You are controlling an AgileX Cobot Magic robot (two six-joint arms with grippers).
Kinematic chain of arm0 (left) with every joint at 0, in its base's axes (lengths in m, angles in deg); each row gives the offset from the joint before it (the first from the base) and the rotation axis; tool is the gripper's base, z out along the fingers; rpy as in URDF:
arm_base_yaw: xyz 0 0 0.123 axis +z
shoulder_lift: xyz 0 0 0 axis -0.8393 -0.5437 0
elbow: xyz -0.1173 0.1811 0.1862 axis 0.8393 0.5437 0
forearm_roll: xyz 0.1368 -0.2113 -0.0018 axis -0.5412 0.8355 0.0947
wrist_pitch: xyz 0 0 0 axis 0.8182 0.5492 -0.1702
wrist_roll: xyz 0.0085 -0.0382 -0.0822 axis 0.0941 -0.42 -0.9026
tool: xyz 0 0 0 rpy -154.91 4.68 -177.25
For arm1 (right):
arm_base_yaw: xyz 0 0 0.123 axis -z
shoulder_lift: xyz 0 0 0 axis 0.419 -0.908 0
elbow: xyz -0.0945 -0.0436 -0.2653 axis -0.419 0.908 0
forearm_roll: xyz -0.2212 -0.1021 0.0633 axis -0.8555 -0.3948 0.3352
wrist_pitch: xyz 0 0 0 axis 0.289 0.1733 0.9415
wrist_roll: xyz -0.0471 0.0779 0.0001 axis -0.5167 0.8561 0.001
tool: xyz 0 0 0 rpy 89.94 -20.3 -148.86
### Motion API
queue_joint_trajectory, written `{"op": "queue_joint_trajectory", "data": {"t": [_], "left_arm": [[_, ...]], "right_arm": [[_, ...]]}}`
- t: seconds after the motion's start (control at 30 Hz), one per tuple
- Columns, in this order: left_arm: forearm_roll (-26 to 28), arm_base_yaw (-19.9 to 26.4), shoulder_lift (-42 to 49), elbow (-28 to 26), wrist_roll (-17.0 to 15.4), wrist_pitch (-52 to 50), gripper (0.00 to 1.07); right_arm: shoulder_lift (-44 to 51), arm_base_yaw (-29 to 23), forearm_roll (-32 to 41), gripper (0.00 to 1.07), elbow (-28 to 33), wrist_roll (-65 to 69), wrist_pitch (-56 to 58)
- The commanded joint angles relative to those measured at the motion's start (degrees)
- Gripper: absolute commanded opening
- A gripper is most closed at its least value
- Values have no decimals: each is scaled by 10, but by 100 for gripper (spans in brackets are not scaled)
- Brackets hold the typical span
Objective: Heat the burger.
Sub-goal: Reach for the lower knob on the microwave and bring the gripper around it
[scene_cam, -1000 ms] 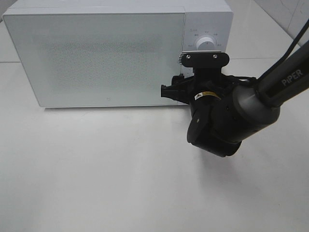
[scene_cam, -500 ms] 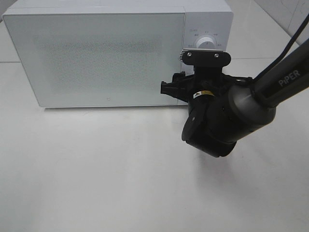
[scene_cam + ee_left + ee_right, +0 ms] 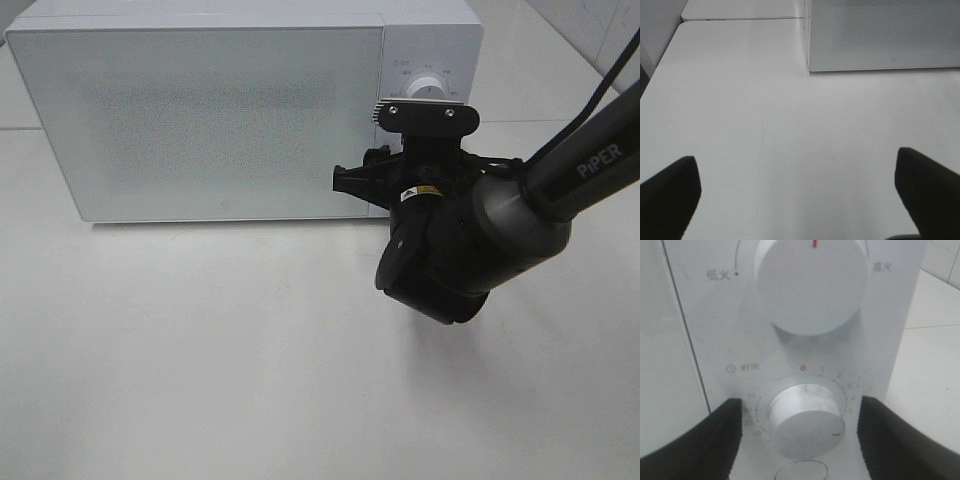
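The burger is out of view; the white microwave (image 3: 200, 120) stands with its door shut. In the right wrist view my right gripper (image 3: 801, 437) is open, its two dark fingers (image 3: 705, 440) on either side of the lower timer knob (image 3: 805, 427), a small gap on each side. The knob's red mark points away from the 0. The exterior view hides that gripper behind the right arm's wrist (image 3: 450, 240), at the control panel. My left gripper (image 3: 797, 192) is open over the bare white table (image 3: 765, 125), nothing between its fingers.
The larger upper power knob (image 3: 810, 285) sits above the timer knob, and shows at the panel's top (image 3: 427, 88). The microwave's front corner (image 3: 807, 67) lies ahead of the left gripper. The table edge runs along the left (image 3: 660, 70).
The right arm has edged slightly closer to the microwave's control panel. The microwave door has stayed shut.
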Motion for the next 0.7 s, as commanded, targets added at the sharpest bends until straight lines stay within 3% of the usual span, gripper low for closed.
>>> {"op": "queue_joint_trajectory", "data": {"t": [0.03,0.2,0.27,0.37,0.7], "left_arm": [[1,-2,10,2,-5,-9,98],[1,-2,10,2,-5,-9,98],[1,-2,10,2,-5,-9,98],[1,-2,10,2,-5,-9,98],[1,-2,10,2,-5,-9,98]], "right_arm": [[11,6,0,56,-9,2,-131],[11,6,0,41,-9,6,-130],[11,6,0,21,-9,14,-130],[11,6,0,13,-9,32,-128],[11,6,0,13,-9,58,-121]]}}
